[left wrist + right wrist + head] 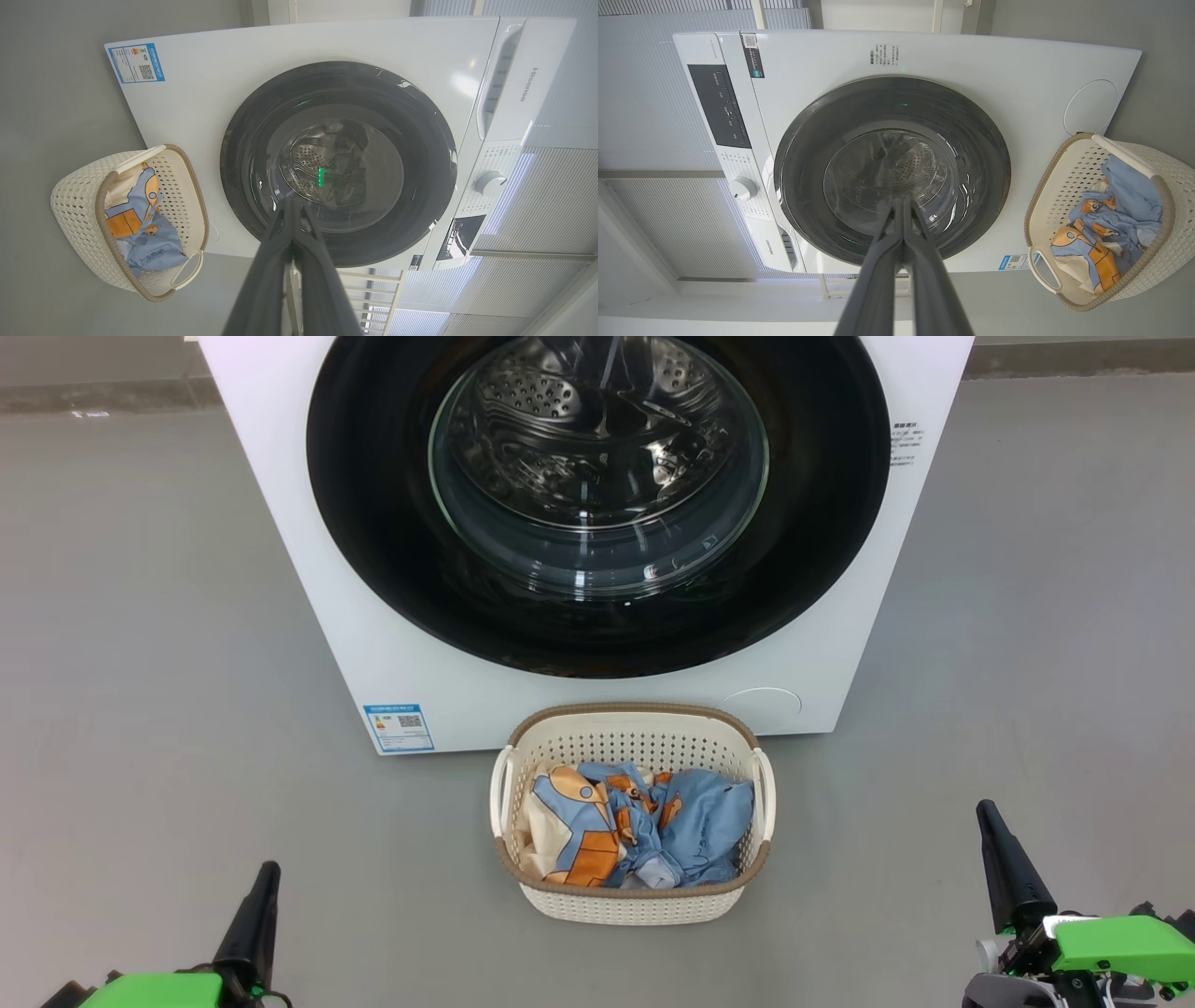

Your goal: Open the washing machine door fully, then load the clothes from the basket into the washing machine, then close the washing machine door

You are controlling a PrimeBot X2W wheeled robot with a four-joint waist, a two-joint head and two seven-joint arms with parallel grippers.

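Basket [635, 721] stands on the grey floor [140, 709], just in front of the washing machine [308, 607] and below its round window. I see the clothes [644, 826], blue and cream with orange prints, bunched inside it. The washing machine door [597, 476] is closed, black rim flush to the white front, steel drum visible through the glass. My left gripper [270, 873] hangs low on the left, fingers pressed together, holding nothing. My right gripper [986, 814] is low on the right, likewise pinched together and empty. Both are well apart from the laundry.
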